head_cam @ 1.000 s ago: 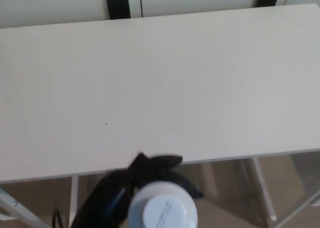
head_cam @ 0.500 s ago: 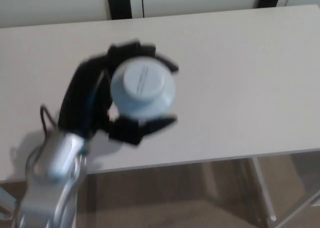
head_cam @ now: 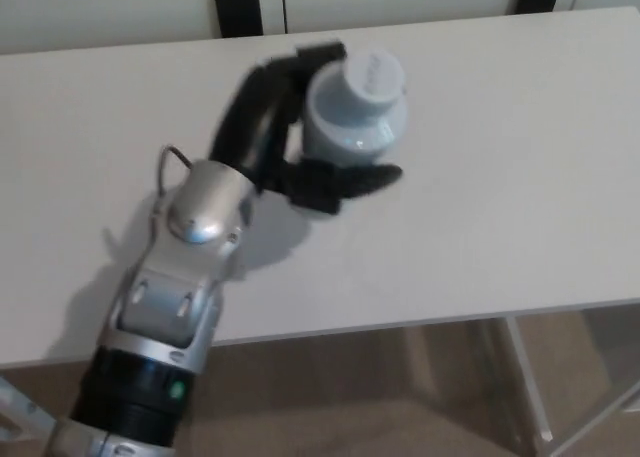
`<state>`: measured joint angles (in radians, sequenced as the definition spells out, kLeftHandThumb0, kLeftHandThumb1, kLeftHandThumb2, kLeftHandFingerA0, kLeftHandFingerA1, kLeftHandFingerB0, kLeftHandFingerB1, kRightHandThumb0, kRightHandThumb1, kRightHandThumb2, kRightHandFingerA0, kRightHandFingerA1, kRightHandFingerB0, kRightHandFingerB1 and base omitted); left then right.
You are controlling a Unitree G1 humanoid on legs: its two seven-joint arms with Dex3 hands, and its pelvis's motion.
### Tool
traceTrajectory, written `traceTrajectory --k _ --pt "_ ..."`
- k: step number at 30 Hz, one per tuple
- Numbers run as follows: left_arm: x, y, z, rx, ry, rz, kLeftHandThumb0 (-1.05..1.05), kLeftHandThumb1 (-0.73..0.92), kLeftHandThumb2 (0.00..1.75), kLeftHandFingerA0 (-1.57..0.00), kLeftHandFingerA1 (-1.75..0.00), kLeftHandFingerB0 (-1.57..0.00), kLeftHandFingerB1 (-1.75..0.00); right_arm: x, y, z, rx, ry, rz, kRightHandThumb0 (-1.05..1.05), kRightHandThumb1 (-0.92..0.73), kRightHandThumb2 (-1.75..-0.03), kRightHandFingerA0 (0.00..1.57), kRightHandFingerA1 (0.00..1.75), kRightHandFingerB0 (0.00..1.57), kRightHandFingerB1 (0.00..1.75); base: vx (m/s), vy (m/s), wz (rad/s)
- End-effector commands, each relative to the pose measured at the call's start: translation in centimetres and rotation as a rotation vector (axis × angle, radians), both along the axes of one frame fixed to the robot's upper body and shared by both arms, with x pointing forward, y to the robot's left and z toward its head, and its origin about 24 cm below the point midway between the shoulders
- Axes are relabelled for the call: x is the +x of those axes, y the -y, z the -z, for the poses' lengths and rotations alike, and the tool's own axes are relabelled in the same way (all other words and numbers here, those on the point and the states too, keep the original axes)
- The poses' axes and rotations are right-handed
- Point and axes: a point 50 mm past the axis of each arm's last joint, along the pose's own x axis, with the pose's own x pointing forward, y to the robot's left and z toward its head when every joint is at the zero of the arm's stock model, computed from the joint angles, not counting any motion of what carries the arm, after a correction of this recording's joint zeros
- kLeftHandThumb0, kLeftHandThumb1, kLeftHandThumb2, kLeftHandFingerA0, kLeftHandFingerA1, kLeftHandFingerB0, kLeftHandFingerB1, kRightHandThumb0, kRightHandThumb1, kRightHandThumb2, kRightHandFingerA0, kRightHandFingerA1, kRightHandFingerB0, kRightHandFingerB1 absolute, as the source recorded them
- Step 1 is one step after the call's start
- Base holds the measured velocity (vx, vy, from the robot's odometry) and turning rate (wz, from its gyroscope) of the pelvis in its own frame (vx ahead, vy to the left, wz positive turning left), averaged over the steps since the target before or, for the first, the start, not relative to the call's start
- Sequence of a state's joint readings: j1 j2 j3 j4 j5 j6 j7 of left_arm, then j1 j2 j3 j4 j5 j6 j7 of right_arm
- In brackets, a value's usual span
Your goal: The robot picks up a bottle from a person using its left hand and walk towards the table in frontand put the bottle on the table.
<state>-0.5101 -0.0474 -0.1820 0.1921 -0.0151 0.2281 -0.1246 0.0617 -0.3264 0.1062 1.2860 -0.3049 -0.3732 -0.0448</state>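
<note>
A pale blue-grey bottle (head_cam: 356, 111) with a wide cap is seen from above, over the far middle of the white table (head_cam: 500, 177). My left hand (head_cam: 300, 137) is shut on it, black fingers wrapped around its sides and the thumb below it. The silver left forearm (head_cam: 180, 277) reaches in from the lower left. Whether the bottle's base touches the tabletop is hidden. The right hand does not show.
The table's near edge (head_cam: 420, 322) runs across the lower part of the view, with its white legs (head_cam: 525, 377) and the tan floor below. Behind the far edge stand white cabinet fronts with black fittings (head_cam: 236, 9).
My left arm has stretched forward and to the right over the table, carrying the bottle from below the near edge to the far middle of the tabletop.
</note>
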Motion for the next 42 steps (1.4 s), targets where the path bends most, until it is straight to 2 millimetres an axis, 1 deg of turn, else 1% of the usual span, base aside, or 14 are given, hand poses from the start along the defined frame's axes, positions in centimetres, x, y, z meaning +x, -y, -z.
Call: traceTrajectory --k 1,2,4,7,8,20,21,22,25,27,28,31,34,42 --pt "0.3 1.0 2.4 0.102 -0.077 -0.026 -0.11 0.76 0.72 -1.05 -1.23 -0.91 -0.94 -0.1 0.2 0.0 -0.012 0.0 0.009 -0.65 -0.79 -0.67 0.43 0.41 0.35 0.35 0.0 0.0 0.0" --pt "0.3 1.3 3.4 0.102 -0.107 -0.024 -0.13 0.78 0.72 -1.03 -1.29 -0.86 -1.01 -0.2 0.2 0.0 -0.014 -0.003 0.008 -0.59 -0.65 -1.05 0.38 0.57 0.22 0.47 0.0 0.0 0.0" --pt "-0.1 1.7 5.2 0.089 -0.166 -0.016 -0.11 0.76 0.75 -1.02 -1.29 -0.87 -1.04 -0.2 0.2 0.0 -0.011 -0.004 0.012 -0.66 -0.79 -0.67 0.43 0.41 0.34 0.35 0.0 0.0 0.0" --pt "-0.2 1.7 5.8 0.076 -0.188 -0.018 -0.11 0.76 0.76 -1.02 -1.3 -0.86 -1.05 -0.3 0.3 0.0 -0.008 -0.003 0.015 -0.59 -0.66 -1.05 0.38 0.56 0.23 0.47 0.0 0.0 0.0" --pt "-0.7 1.6 6.8 0.088 -0.218 -0.018 -0.1 0.76 0.76 -1.02 -1.31 -0.85 -1.09 -0.3 0.2 0.0 -0.013 -0.008 0.001 -0.65 -0.8 -0.67 0.44 0.41 0.35 0.35 0.0 0.0 0.0" --pt "-2.2 1.2 8.8 0.173 -0.217 0.009 -0.14 0.76 0.75 -1.02 -1.34 -0.83 -1.08 -1.2 -0.2 0.4 -0.008 -0.037 0.019 -0.62 -0.66 -1.04 0.37 0.57 0.18 0.45 0.0 0.0 0.0" --pt "-2.2 1.0 8.7 0.13 -0.22 -0.003 -0.14 0.78 0.74 -0.98 -1.32 -0.82 -1.04 -1.3 -0.2 0.4 0.001 -0.035 0.024 -0.66 -0.8 -0.66 0.42 0.41 0.32 0.35 0.0 0.0 0.0" --pt "-2.2 0.9 8.7 0.116 -0.217 -0.008 -0.14 0.78 0.75 -0.98 -1.3 -0.82 -1.04 -1.3 -0.2 0.4 0.015 -0.036 0.037 -0.63 -0.67 -1.04 0.38 0.56 0.22 0.47 0.0 0.0 0.0" --pt "-2.1 0.6 7.9 0.049 -0.164 -0.028 -0.3 0.77 0.64 -1.04 -0.83 -0.69 -0.41 -1.2 -0.1 0.4 0.019 -0.039 0.053 -0.67 -0.68 -1.04 0.38 0.54 0.25 0.47 0.0 0.0 0.0" --pt "-2.0 0.3 7.5 0.03 -0.145 -0.007 -0.55 0.4 0.79 -0.06 -0.43 0.0 -0.31 -1.0 0.0 0.4 0.02 -0.037 0.057 -0.69 -0.69 -1.04 0.36 0.54 0.22 0.45 0.0 0.0 0.0" --pt "-1.9 0.2 7.4 0.005 -0.158 0.014 -0.74 0.46 0.77 0.0 0.0 0.0 -0.03 -0.9 0.0 0.3 0.021 -0.034 0.057 -0.67 -0.81 -0.67 0.38 0.38 0.33 0.34 0.0 0.0 0.0" --pt "-1.6 -0.6 6.7 0.003 -0.142 0.04 -0.81 0.42 0.76 0.0 0.0 0.0 0.0 -1.0 0.0 0.3 0.016 -0.031 0.047 -0.64 -0.67 -1.05 0.39 0.55 0.25 0.47 0.0 0.0 0.0" --pt "-1.1 -1.2 6.0 0.014 -0.133 0.032 -0.84 0.44 0.78 0.0 0.0 0.0 0.0 -1.1 0.1 0.3 0.012 -0.039 0.054 -0.65 -0.83 -0.65 0.45 0.38 0.41 0.35 0.0 0.0 0.0" --pt "-0.5 -3.7 5.7 0.041 -0.099 0.026 -0.86 0.42 0.77 0.0 0.0 0.0 0.0 -1.1 0.0 0.3 0.026 -0.031 0.064 -0.66 -0.68 -1.04 0.38 0.54 0.27 0.47 0.0 0.0 0.0"
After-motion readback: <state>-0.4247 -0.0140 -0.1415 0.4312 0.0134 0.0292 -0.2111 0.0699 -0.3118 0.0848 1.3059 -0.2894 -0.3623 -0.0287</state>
